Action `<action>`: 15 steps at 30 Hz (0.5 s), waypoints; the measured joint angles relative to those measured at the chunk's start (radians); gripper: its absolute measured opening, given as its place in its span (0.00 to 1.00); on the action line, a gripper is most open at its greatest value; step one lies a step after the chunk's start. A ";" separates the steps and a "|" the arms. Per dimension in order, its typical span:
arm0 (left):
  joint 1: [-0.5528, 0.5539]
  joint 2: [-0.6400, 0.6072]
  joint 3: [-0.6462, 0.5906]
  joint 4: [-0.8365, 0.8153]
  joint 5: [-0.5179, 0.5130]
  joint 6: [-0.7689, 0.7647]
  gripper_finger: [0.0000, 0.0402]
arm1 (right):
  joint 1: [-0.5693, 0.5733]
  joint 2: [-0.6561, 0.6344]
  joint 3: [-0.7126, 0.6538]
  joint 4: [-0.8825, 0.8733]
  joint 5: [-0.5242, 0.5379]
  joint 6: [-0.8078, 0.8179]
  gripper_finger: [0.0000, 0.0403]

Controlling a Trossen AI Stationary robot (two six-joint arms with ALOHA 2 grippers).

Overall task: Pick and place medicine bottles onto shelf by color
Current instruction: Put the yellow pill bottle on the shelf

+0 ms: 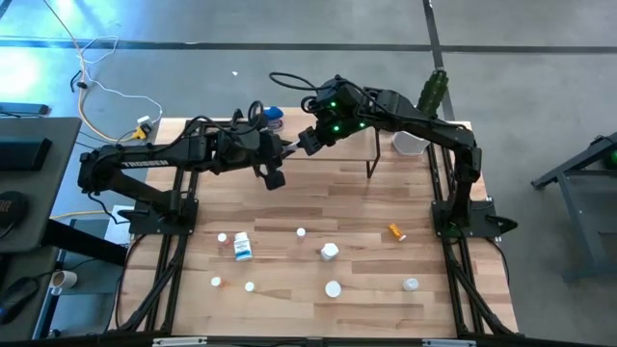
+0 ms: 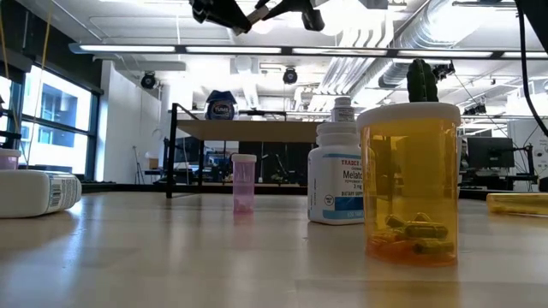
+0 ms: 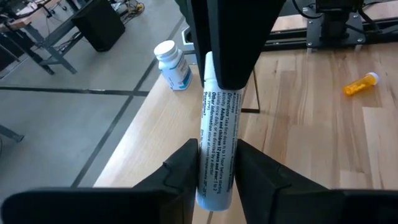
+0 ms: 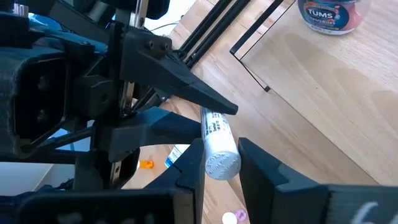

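Above the plank tabletop (image 1: 318, 207), frame centre, left gripper (image 3: 213, 163) and right gripper (image 4: 222, 163) both clamp one white, text-printed cylindrical bottle (image 3: 216, 152): handover step, so you likely release one gripper next.

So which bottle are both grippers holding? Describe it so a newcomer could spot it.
Look above the far half of the table, just before the shelf, where the two arms meet. Between the left gripper and right gripper is a slim white tube with black print. Every other bottle lies loose on the table or the shelf.
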 joint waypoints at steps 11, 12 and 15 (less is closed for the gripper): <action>0.001 0.000 0.000 -0.001 0.033 -0.004 0.18 | 0.000 0.000 0.000 -0.002 -0.004 -0.103 0.23; 0.001 0.000 0.000 -0.001 0.035 -0.005 0.18 | 0.000 0.000 0.000 -0.001 -0.004 -0.120 0.25; 0.001 0.000 0.000 -0.004 0.067 -0.011 0.17 | 0.001 0.000 0.000 -0.001 -0.005 -0.159 0.32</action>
